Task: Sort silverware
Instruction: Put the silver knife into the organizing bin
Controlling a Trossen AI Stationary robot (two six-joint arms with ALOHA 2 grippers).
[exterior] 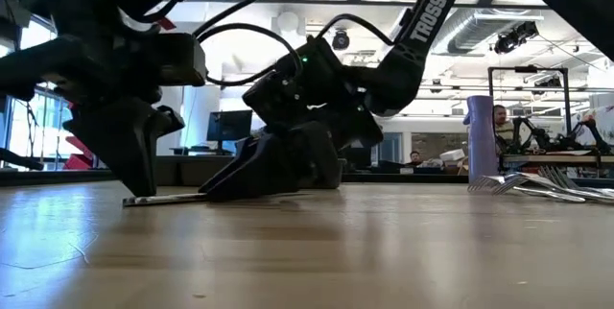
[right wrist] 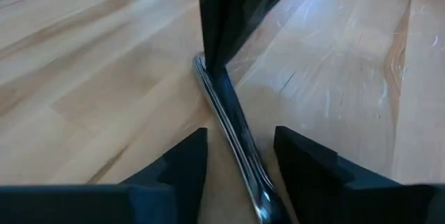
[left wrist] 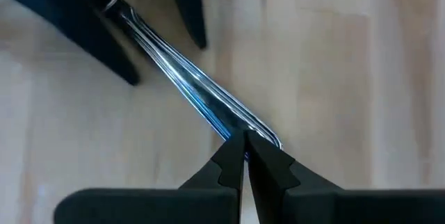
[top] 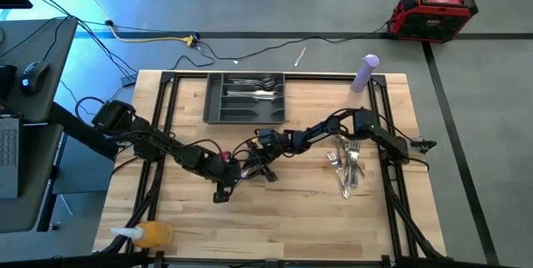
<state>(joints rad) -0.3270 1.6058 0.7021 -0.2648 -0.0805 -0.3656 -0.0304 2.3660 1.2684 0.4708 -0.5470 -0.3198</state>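
Observation:
One slim piece of silverware (left wrist: 195,88) lies flat on the wooden table, near its middle. My left gripper (left wrist: 243,140) is shut, points steeply down and stands on one end of the piece. My right gripper (right wrist: 240,137) is open and comes in low from the table's right. Its two fingers stand on either side of the piece's other end (right wrist: 250,175), with a gap on each side. In the low view the piece (exterior: 177,197) runs from my left gripper (exterior: 137,189) to my right gripper (exterior: 240,184). Which kind of utensil it is cannot be told. My left gripper has its shut fingertips (left wrist: 233,158) down on one end of the piece (left wrist: 261,130), coming from above and slanting. Whether they press on it or pinch its edge, I cannot tell. The piece lies flat on the table along its whole length.
A dark grey compartmented tray (top: 215,106) holding some silverware (top: 254,85) stands at the far middle. A loose pile of forks (top: 346,164) lies at the right. A purple bottle (top: 366,72) stands at the far right, an orange spray bottle (top: 148,235) at the near left.

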